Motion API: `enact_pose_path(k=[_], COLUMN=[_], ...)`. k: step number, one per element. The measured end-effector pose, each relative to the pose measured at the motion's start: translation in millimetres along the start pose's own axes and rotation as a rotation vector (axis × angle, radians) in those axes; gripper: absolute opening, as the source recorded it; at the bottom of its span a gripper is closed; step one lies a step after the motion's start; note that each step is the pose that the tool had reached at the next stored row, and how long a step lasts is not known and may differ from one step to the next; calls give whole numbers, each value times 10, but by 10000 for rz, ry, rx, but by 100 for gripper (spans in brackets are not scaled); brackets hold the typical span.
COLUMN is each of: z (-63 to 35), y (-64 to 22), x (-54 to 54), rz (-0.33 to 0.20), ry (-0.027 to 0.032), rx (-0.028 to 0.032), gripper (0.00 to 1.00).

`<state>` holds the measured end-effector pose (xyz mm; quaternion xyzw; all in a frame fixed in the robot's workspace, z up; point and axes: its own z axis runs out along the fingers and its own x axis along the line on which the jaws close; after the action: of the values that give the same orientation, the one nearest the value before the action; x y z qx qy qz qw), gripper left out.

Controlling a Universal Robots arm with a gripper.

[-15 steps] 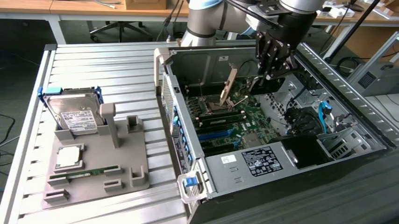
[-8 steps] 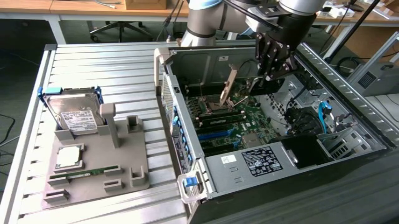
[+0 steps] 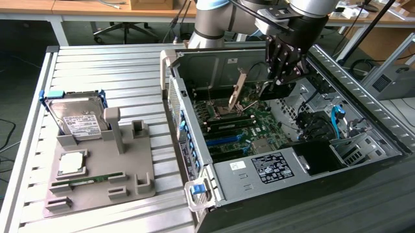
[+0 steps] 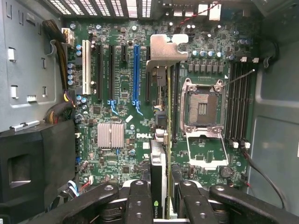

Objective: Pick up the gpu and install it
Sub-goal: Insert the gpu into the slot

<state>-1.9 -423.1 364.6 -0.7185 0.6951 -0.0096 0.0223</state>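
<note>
Evidently the thin flat dark circuit card with a silver-grey metal bracket [image 4: 158, 158] is clamped edgewise in the black claw [image 4: 161, 189], just beyond which the green motherboard [image 4: 117, 93] is seen; light, stiff, probably fragile (bare edges are best gripped).

White letters spelling DELL stand on the green motherboard [image 4: 142, 135], just beside the ribbed silver heatsink [image 4: 110, 135]. The gpu [image 4: 157, 177] carries a small green NVIDIA mark on its near edge (tiny, just legible). In the exterior view, the hard drive [image 3: 81, 125] at the frame's left and the power supply [image 3: 272, 168] at lower centre bear labels whose print cannot be read.
</note>
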Motion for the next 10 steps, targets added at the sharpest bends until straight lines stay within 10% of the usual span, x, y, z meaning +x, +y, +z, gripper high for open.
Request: enact_pose_path(k=[10], z=[31], y=[2], x=[11], rz=[0], ry=[0], rx=[0], gripper=[27])
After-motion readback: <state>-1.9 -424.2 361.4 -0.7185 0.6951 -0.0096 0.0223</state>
